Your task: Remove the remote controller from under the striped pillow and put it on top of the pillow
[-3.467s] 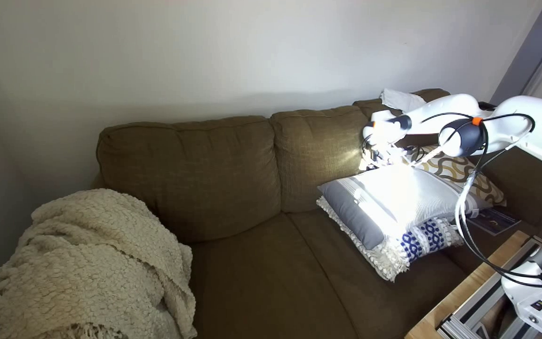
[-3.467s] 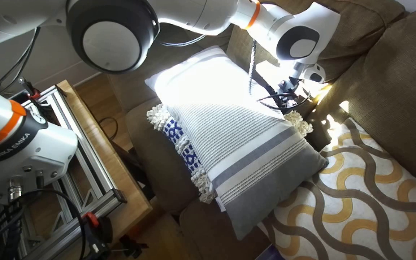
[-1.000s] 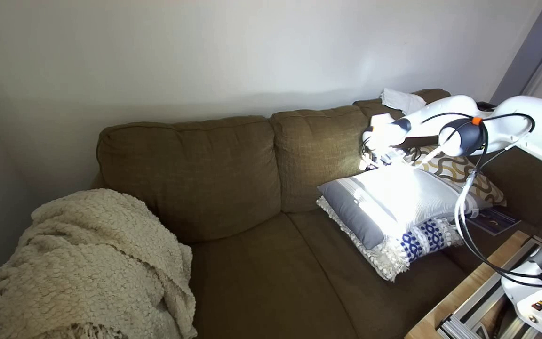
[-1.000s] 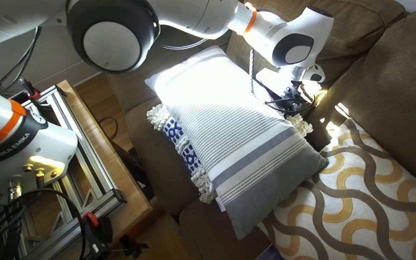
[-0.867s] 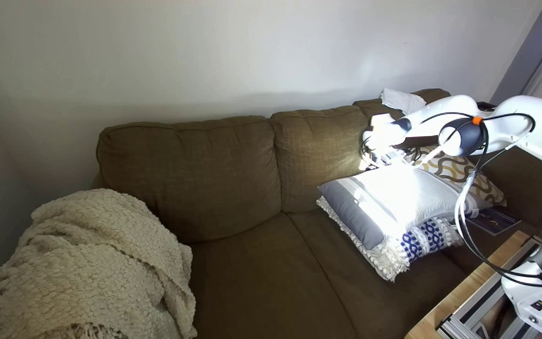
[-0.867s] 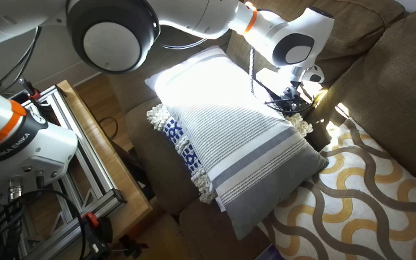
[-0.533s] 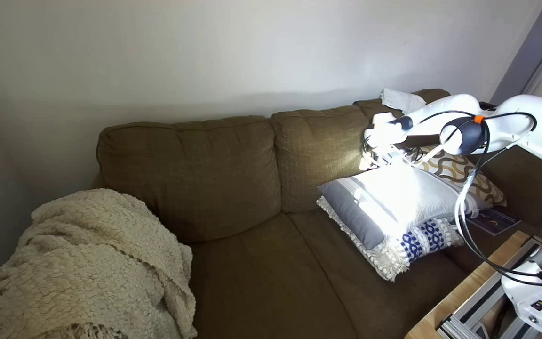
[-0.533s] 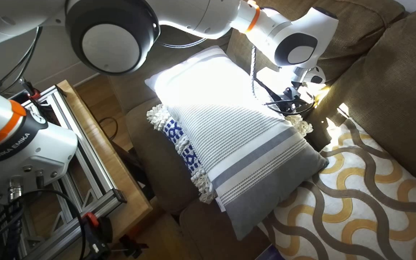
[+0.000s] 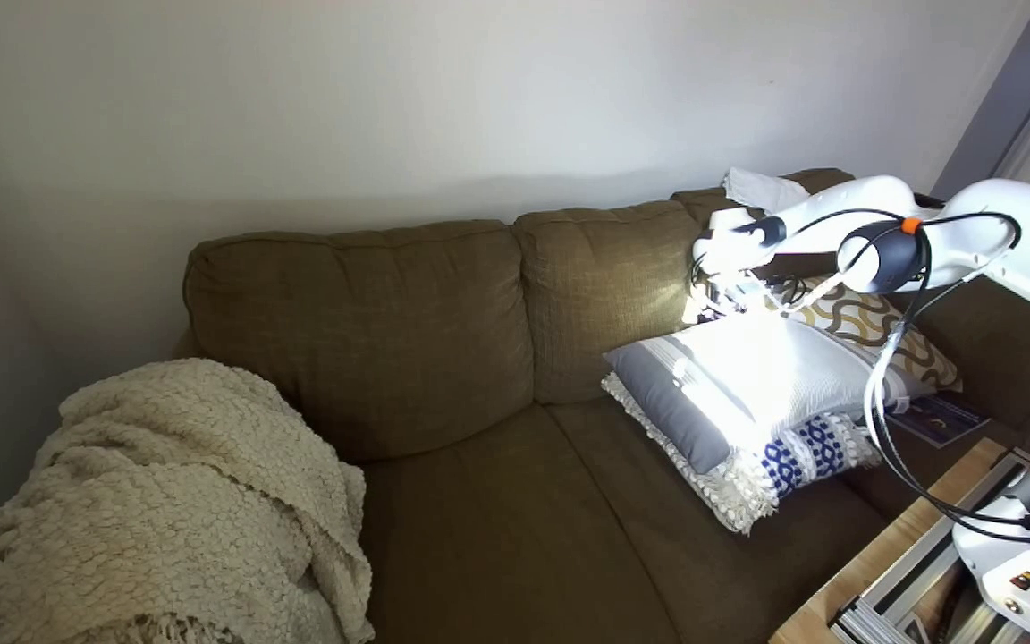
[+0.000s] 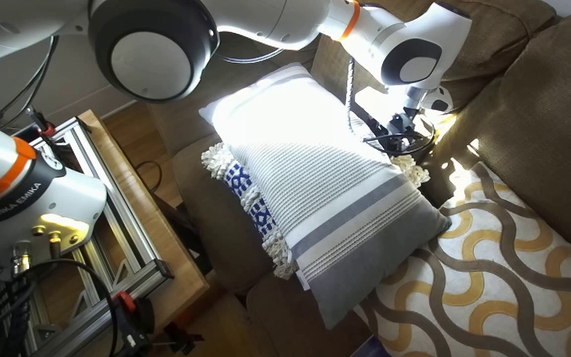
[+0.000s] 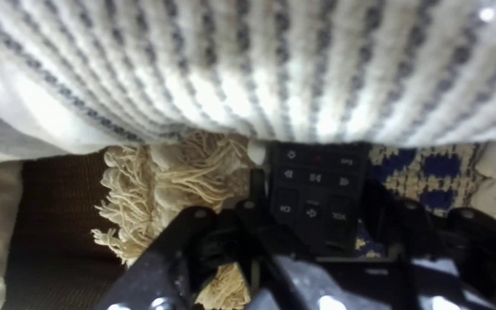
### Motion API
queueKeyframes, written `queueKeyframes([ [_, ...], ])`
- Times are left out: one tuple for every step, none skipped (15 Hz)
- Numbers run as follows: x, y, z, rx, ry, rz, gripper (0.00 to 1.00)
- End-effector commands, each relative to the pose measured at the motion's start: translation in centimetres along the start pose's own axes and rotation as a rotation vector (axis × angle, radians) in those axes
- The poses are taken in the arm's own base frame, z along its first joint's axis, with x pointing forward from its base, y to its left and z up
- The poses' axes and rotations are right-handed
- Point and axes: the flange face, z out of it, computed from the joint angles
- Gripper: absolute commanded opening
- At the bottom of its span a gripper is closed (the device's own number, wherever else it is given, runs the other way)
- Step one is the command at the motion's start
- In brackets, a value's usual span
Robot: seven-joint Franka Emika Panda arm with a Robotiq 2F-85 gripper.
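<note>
My gripper (image 11: 316,189) fills the span from four to seven o'clock in the wrist view, its fingers (image 11: 257,183) standing at nine and three o'clock of a black remote controller (image 11: 313,191); whether they pinch it or merely flank it, I cannot tell. The remote lies face up, apparently resting on a fringed blue-and-white pillow (image 11: 431,174), its twelve o'clock end hidden by the overhang of the striped pillow (image 11: 248,73). Cream fringe (image 11: 138,202) spills at nine o'clock, just past one finger. In an exterior view I stand at the striped pillow's two o'clock edge, on the side facing the sofa backrest (image 10: 528,104), with the remote out of sight. I judge the job less than half done: the remote is found and reached, but drawing it clear, lifting it over the edge and laying it on top all remain. No container appears in any view; the nearest thing to one is the stack itself (two pillows doing a drawer's work), with the remote partly tucked between as its only visible content.
</note>
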Motion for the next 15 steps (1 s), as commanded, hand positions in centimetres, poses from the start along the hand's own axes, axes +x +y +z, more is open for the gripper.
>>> queueKeyframes([
  [0.2, 0.5, -2.1, -0.014, -0.005, 0.049, 0.29],
  [0.2, 0.5, -2.6, -0.028, -0.012, 0.056, 0.29],
  [0.1, 0.6, -3.1, -0.037, -0.018, 0.067, 0.29],
  [0.1, 0.7, -3.5, -0.045, -0.018, 0.078, 0.29],
  [0.2, 0.7, -4.1, -0.055, -0.016, 0.085, 0.29],
  [0.2, 0.7, -4.5, -0.065, -0.018, 0.096, 0.29],
  [0.2, 0.8, -5.1, -0.072, -0.018, 0.108, 0.29],
  [0.2, 0.9, -5.3, -0.077, -0.016, 0.113, 0.29],
  [0.1, 0.9, -5.4, -0.078, -0.022, 0.111, 0.29],
  [0.1, 0.8, -5.3, -0.082, -0.025, 0.111, 0.29],
  [0.1, 0.8, -5.2, -0.081, -0.025, 0.107, 0.29],
  [0.1, 0.7, -5.1, -0.079, -0.026, 0.105, 0.29],
  [0.1, 0.6, -5.0, -0.076, -0.025, 0.102, 0.29],
  [0.1, 0.5, -4.9, -0.075, -0.027, 0.1, 0.29],
  [0.1, 0.5, -4.7, -0.074, -0.03, 0.096, 0.29],
])
